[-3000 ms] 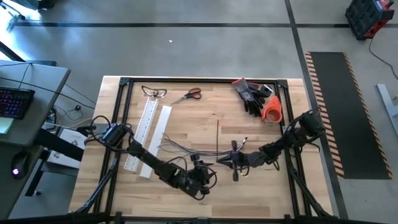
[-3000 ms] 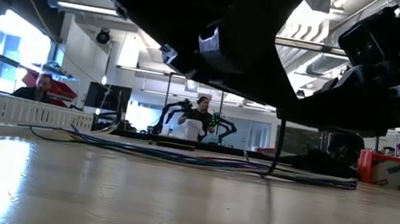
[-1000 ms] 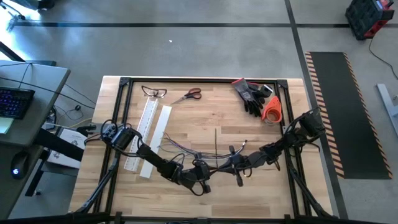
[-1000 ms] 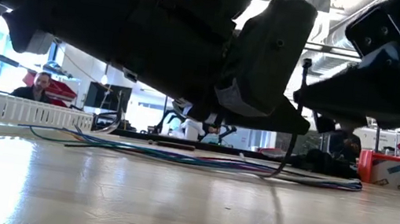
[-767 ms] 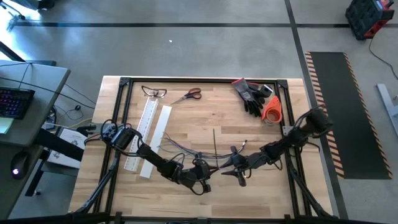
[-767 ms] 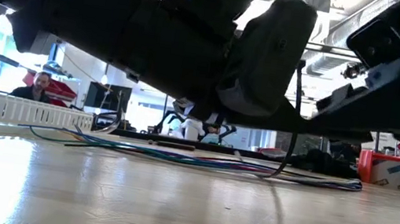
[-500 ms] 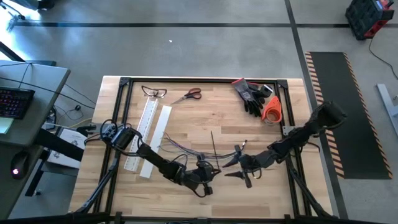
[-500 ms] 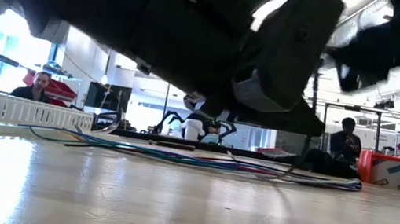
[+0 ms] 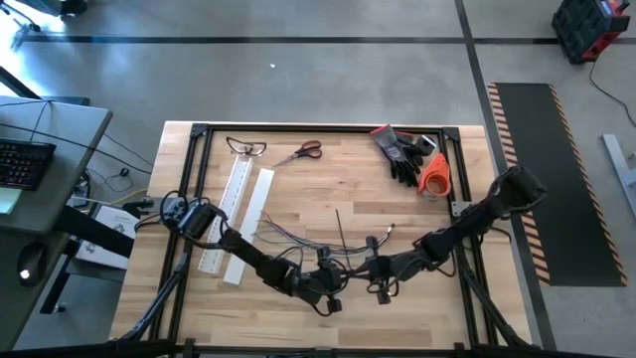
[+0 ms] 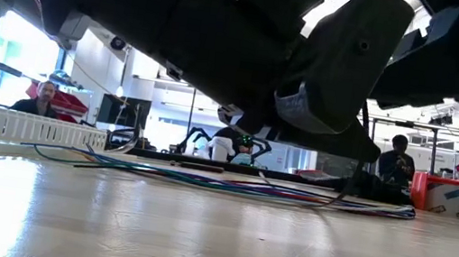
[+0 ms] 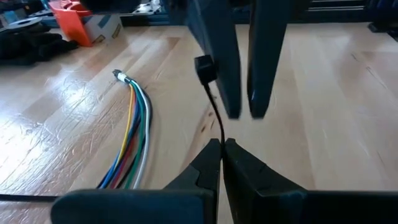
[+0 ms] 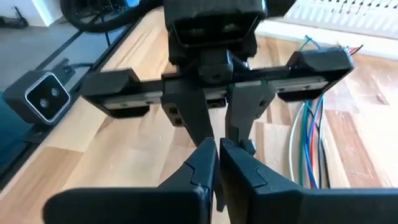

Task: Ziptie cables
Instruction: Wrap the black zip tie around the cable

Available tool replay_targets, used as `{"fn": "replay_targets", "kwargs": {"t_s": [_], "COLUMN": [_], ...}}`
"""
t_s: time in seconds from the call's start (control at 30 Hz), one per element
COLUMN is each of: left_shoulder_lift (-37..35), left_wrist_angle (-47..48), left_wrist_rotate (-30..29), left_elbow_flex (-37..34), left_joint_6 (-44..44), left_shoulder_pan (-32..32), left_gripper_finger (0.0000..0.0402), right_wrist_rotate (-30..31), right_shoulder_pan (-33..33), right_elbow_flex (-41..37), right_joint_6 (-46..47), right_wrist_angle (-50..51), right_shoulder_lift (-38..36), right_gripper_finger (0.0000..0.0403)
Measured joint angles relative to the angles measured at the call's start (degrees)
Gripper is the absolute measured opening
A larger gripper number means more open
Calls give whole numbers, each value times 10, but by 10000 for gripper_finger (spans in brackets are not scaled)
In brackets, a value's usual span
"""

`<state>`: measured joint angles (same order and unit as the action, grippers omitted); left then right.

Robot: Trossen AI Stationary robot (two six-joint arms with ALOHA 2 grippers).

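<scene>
My left claw point(image 11: 221, 146) is squeezed tight on a thin black zip tie point(image 11: 214, 112). My right claw point(image 12: 217, 149) is pinched tight too, facing it nose to nose. The cables point(image 9: 298, 246) lie flat on the table point(image 9: 328, 189), just beside both claws.

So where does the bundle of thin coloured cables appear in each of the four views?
High view: the bundle of thin coloured cables lies mid-table, between the arms.
Low view: flat along the far tabletop.
Left wrist view: beside the shut left gripper, at.
Right wrist view: behind the left gripper, at.
Shared landmark: the white slotted plastic channel.
</scene>
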<state>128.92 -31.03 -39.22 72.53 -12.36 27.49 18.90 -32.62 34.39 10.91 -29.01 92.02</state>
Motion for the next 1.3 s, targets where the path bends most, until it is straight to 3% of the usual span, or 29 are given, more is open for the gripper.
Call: {"fn": "replay_targets", "kwargs": {"t_s": [0.3, 0.47, 0.77, 1.3], "left_shoulder_lift": [0, 0, 0, -1], "left_wrist_angle": [0, 0, 2, -3], "left_wrist_rotate": [0, 0, 2, 0], "left_elbow_flex": [0, 0, 0, 0], "left_joint_6": [0, 0, 0, 0], "left_shoulder_pan": [0, 0, 0, 0], "left_gripper_finger": [0, 0, 0, 0], "right_wrist_rotate": [2, 50, 18, 20], "right_shoulder_pan": [-20, -25, -11, -18], "right_elbow_flex": [2, 2, 2, 2], "right_joint_6": [-38, -32, 21, -4], "right_wrist_angle": [-19, -21, 80, 46], "right_shoulder_lift": [-35, -51, -43, -42], "right_gripper_finger": [0, 0, 0, 0]}}
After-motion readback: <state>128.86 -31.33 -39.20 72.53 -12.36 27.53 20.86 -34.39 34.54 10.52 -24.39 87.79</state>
